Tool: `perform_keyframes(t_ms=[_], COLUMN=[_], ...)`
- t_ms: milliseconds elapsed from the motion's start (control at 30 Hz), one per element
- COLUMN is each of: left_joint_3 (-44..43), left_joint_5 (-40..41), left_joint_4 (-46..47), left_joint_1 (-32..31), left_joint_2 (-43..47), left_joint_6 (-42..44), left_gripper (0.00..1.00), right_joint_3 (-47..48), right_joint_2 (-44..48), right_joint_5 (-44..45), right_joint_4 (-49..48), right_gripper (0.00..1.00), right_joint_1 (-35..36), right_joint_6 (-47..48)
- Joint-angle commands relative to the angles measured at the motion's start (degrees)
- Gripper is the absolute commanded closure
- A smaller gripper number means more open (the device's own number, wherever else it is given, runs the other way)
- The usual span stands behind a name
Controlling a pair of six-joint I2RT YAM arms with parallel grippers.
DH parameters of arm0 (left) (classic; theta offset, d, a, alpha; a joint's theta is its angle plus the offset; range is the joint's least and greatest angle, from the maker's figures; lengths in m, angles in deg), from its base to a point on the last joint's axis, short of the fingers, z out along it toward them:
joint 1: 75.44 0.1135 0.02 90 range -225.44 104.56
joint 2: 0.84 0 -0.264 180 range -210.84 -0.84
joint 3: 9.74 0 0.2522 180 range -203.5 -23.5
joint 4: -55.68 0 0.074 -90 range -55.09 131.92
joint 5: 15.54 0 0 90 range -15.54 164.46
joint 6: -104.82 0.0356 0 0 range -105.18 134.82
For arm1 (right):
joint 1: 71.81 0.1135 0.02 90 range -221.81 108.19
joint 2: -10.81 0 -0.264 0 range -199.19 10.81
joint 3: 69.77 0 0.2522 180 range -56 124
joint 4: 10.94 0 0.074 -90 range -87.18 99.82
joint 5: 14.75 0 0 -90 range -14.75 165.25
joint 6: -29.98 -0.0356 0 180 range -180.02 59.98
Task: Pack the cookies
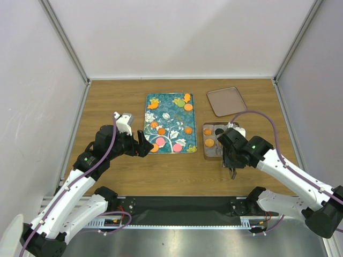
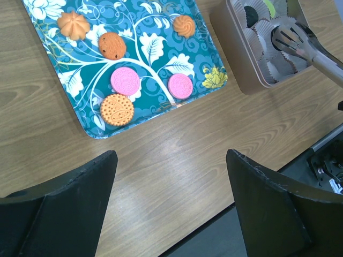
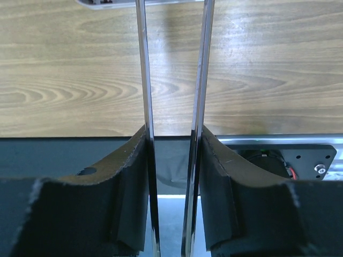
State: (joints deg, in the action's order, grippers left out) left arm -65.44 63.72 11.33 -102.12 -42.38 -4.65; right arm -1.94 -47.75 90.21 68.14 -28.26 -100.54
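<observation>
Several cookies lie on the teal flowered tray [image 1: 169, 115]: orange ones [image 1: 188, 107] and two pink ones [image 2: 125, 80]. Two orange cookies [image 1: 209, 142] sit in paper cups of the square metal tin [image 1: 206, 152]. My left gripper [image 1: 143, 144] is open and empty, well above bare table just off the tray's near left corner; in the left wrist view [image 2: 169, 155] the nearest cookie [image 2: 117, 110] lies ahead of it. My right gripper [image 1: 231, 159] is shut on metal tongs [image 3: 174, 80], whose slotted tips [image 2: 292, 37] hang over the tin's cups.
A flat pinkish lid [image 1: 226, 100] lies at the back right, behind the tin. The black base strip [image 1: 182, 206] runs along the table's near edge, close to both grippers. White walls close in the table on three sides.
</observation>
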Motion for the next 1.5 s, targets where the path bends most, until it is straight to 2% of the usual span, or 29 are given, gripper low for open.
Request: perform_keyframes(t_ms=[0, 400, 767, 1000, 1167, 1300, 1467], left_joint_3=[0.18, 0.18, 0.18, 0.18, 0.18, 0.18, 0.10], left_joint_5=[-0.77, -0.86, -0.77, -0.77, -0.77, -0.51, -0.07], left_joint_4=[1.67, 1.59, 1.58, 1.67, 1.67, 1.67, 1.41], left_joint_1=[-0.57, -0.66, -0.75, -0.83, -0.83, -0.83, -0.83], left_joint_2=[0.93, 0.93, 0.93, 1.02, 1.02, 1.02, 1.20], left_joint_6=[0.30, 0.30, 0.30, 0.30, 0.30, 0.30, 0.30], left_gripper=[0.11, 0.11, 0.11, 0.11, 0.11, 0.11, 0.11], right_joint_3=[-0.10, -0.62, -0.98, 0.43, 5.43, 12.62, 21.07], right_joint_2=[-0.06, -2.52, -2.96, -2.96, -2.08, -3.30, -11.38], right_joint_5=[1.21, -0.64, -0.72, -0.46, 1.12, -1.24, -0.20], right_joint_4=[-2.21, -5.37, -5.55, -4.42, -2.57, -4.58, -5.90], right_gripper=[0.66, 0.63, 0.51, 0.48, 0.52, 0.54, 0.55], right_joint_1=[-0.92, -2.86, -3.38, -3.38, -3.38, -3.12, 4.34], right_joint_6=[-0.80, 1.66, 2.10, 2.45, 2.89, 4.74, 5.62])
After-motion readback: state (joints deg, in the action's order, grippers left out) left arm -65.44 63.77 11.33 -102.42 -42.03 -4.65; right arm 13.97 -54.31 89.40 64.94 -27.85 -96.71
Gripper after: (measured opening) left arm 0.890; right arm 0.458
